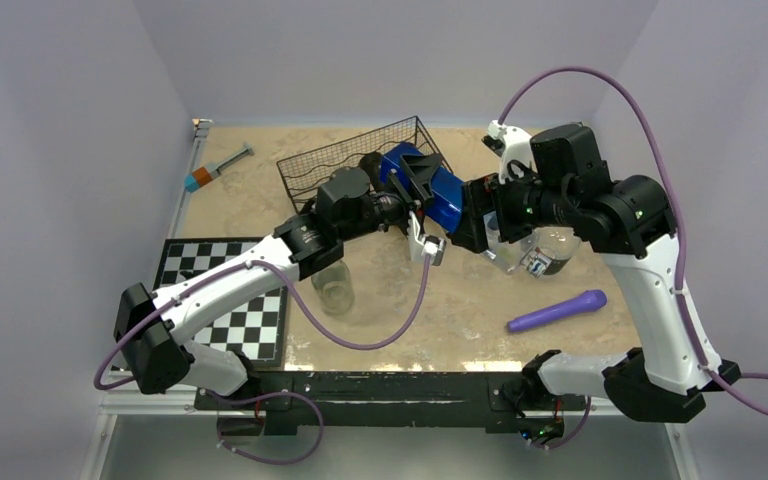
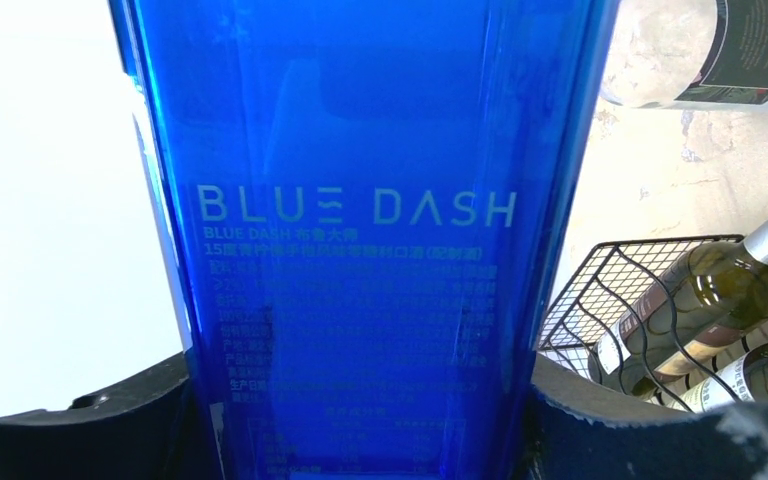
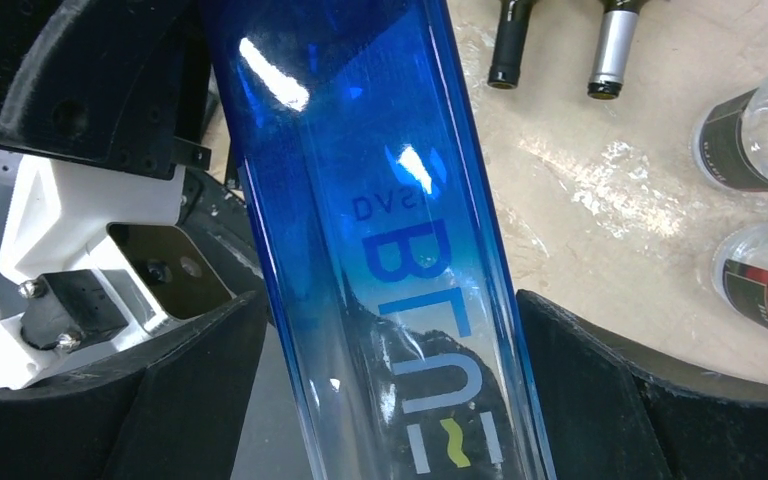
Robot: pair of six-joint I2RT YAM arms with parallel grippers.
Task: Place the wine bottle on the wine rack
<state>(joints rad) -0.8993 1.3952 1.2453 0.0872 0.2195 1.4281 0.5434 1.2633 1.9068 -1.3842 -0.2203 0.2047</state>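
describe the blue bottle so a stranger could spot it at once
Find the black wire rack at the back of the sandy table. At its right end, the left gripper holds the bottle. It alone is deep blue; the bottles nearby are clear or dark green-brown.

pale lavender walls enclose three sides of a sandy, mottled tabletop — soft, even light.

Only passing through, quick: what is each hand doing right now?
Left hand: closed on the blue bottle.
Right hand: open, one finger on either side of the same bottle, apparently not gripping it.
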